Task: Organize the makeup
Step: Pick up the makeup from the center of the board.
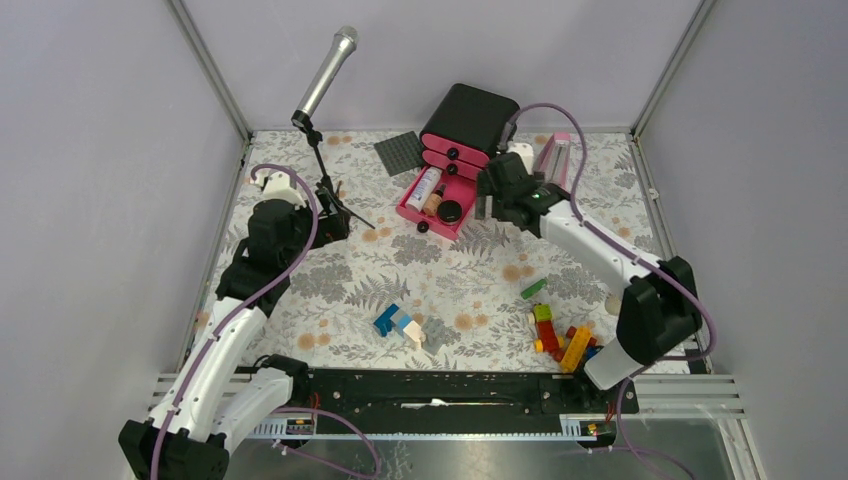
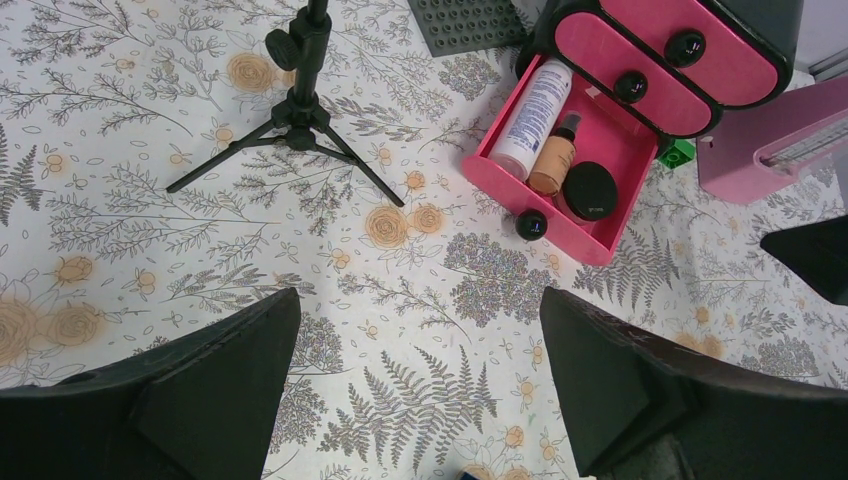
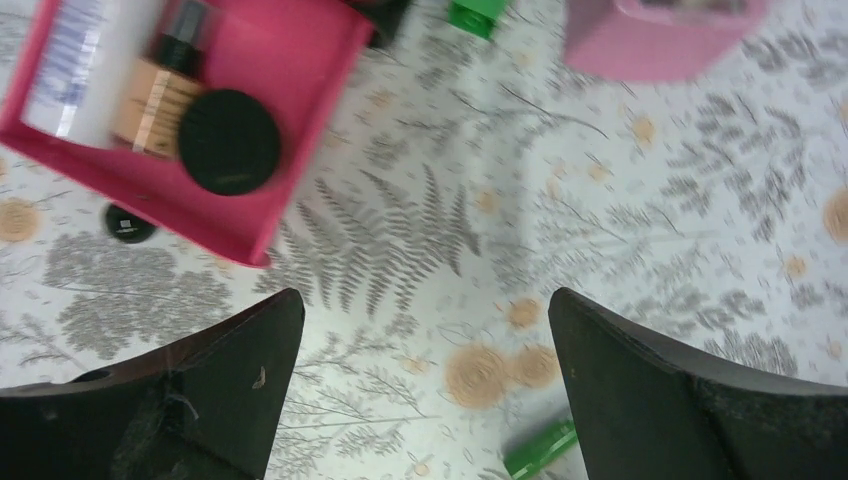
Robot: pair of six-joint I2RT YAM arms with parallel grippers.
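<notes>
A black chest (image 1: 468, 120) with pink drawers stands at the back. Its bottom drawer (image 1: 416, 213) is pulled open and holds a white tube (image 1: 424, 187), a peach bottle with black cap (image 1: 434, 201) and a round black compact (image 1: 450, 211). All three also show in the left wrist view as tube (image 2: 531, 120), bottle (image 2: 553, 160) and compact (image 2: 590, 190), and in the right wrist view as tube (image 3: 85, 70), bottle (image 3: 158, 95) and compact (image 3: 230, 140). My right gripper (image 1: 488, 206) (image 3: 425, 300) is open and empty just right of the drawer. My left gripper (image 1: 335, 222) (image 2: 420, 300) is open and empty, left of it. Pencil, lipstick and palette are out of view.
A microphone on a tripod (image 1: 326, 190) stands beside my left gripper. A grey baseplate (image 1: 400, 152) lies at the back. The pink metronome (image 1: 553, 160) stands right of the chest. A green brick (image 1: 533, 289), a brick pile (image 1: 560, 338) and a blue-white brick (image 1: 397, 322) lie nearer.
</notes>
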